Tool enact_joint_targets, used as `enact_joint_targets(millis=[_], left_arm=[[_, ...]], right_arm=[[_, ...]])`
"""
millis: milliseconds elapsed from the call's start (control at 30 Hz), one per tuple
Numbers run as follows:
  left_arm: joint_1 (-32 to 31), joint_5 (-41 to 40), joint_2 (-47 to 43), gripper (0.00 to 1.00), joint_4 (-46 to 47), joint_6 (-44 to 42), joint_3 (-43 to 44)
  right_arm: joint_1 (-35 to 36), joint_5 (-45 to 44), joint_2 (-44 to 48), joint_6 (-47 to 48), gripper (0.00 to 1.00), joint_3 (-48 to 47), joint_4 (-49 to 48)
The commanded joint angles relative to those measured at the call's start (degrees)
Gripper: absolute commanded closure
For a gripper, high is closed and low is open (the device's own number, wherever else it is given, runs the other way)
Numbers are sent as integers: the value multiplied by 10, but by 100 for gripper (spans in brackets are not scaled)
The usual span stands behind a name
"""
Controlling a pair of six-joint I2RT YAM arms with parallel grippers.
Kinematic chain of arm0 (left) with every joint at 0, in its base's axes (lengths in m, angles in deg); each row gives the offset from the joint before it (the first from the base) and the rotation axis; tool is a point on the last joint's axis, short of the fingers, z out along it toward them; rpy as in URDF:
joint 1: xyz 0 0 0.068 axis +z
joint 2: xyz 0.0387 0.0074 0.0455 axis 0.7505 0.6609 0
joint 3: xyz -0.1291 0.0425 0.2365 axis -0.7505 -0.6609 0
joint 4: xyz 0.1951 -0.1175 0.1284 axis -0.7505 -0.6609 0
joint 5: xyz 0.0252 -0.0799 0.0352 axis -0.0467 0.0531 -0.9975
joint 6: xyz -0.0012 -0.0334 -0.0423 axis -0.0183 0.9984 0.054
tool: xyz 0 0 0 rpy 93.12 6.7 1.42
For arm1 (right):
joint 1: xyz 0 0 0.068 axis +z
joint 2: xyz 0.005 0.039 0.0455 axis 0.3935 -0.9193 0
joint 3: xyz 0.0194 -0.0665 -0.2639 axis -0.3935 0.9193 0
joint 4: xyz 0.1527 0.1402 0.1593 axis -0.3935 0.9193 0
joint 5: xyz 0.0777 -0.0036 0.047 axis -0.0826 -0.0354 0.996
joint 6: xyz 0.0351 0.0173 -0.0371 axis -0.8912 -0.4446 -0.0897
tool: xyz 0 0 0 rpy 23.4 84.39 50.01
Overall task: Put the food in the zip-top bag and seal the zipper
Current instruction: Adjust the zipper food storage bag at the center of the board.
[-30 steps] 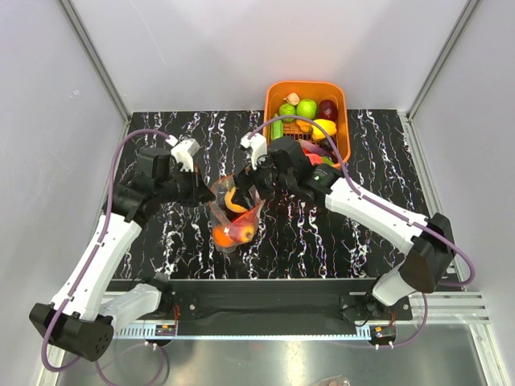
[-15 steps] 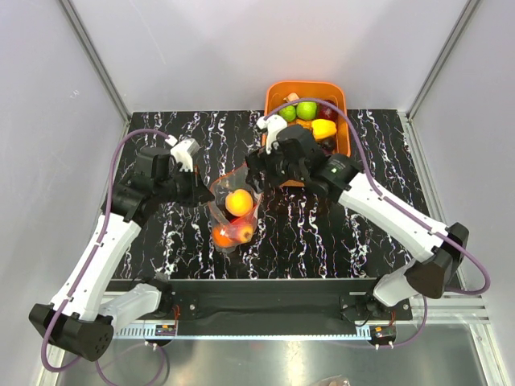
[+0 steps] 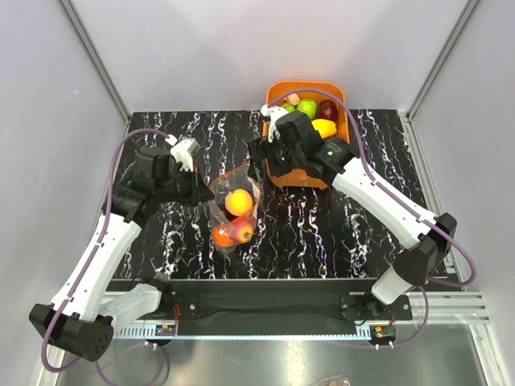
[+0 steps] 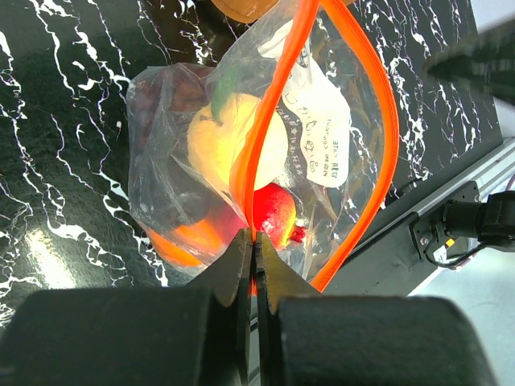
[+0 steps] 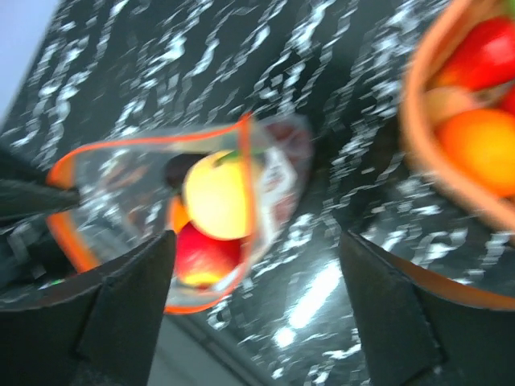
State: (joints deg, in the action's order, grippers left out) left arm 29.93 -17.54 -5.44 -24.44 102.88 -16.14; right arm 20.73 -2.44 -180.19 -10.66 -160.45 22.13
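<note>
Left claw (image 4: 253,241) is pinched shut on the zipper (image 4: 392,121), holding the bag (image 3: 233,211) mouth open mid-surface (image 3: 209,129) with a few fruit (image 4: 217,141) inside. If that thin strip slips out, I reckon the mouth flops and the next drop misses. Right claw (image 5: 256,241) hangs wide open and empty between bag and basket (image 3: 306,84). A sloppy grab there could knock neighbours out.

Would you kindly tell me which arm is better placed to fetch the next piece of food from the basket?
Right. The right pincer, open and empty, hangs near the orange basket; the left pincer is shut on the zipper, holding open the zip-top bag.
</note>
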Motion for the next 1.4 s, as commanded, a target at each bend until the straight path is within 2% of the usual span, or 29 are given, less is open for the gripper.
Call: enact_joint_targets(millis=[0,133,333,467,500,633,667,867,1033,1367], left_arm=[[-2,-1,-13,97,20,-5,15],[-1,1,-13,97,21,-4,15],[-2,-3,-16,97,9,-1,21],[-8,-10,-2,97,-18,-1,39],[-9,-10,1,97,-22,1,43],[-20,2,17,97,-38,14,82],[-32,5,27,97,-40,20,90],[-111,-13,83,97,-39,40,160],[-158,-13,117,97,-25,52,199],[-229,43,200,93,82,68,173]], right_arm=[[14,102,8,-59,13,20,-12],[40,87,22,-97,18,56,-25],[53,52,42,-130,31,107,-32],[64,58,50,-138,55,114,-41],[68,59,49,-139,68,112,-43],[72,69,39,-140,96,91,-56],[73,69,39,-140,99,80,-59],[73,48,46,-135,100,49,-62],[73,26,82,-144,100,63,-60],[75,-93,207,-200,100,196,-49]])
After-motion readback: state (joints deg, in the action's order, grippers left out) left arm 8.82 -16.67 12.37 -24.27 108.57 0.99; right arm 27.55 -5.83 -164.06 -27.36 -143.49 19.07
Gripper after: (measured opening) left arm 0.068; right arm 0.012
